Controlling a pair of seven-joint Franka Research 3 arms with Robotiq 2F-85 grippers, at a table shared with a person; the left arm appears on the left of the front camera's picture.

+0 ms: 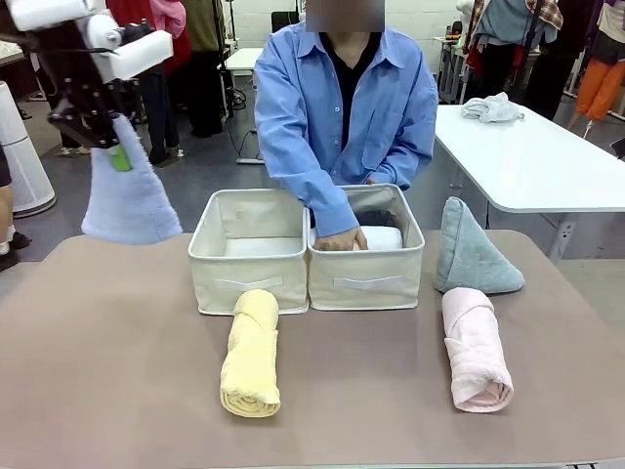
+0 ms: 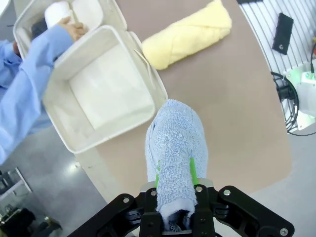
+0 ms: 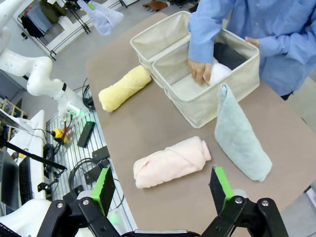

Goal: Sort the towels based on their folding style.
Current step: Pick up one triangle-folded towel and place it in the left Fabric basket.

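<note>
My left gripper (image 1: 117, 147) is shut on the tip of a lavender-blue cone towel (image 1: 128, 200) that hangs high above the table's left edge; in the left wrist view that lavender-blue towel (image 2: 176, 153) hangs between my green pads (image 2: 193, 173). A pale yellow roll (image 1: 251, 354) lies in front of the left box (image 1: 250, 278). A pink roll (image 1: 475, 349) and a grey-green cone (image 1: 469, 252) lie at the right. In the right box (image 1: 367, 277) lie a white roll (image 1: 381, 237) and a dark grey roll (image 1: 378, 217), with the person's hand (image 1: 341, 238) on them. My right gripper (image 3: 163, 186) stands open short of the pink roll (image 3: 170, 162).
The left beige box holds nothing. The person in a blue shirt (image 1: 342, 107) stands behind the boxes, leaning an arm into the right one. A white table (image 1: 532, 156) with a cloth heap (image 1: 491, 107) stands at the far right. Bare tabletop lies at the front left.
</note>
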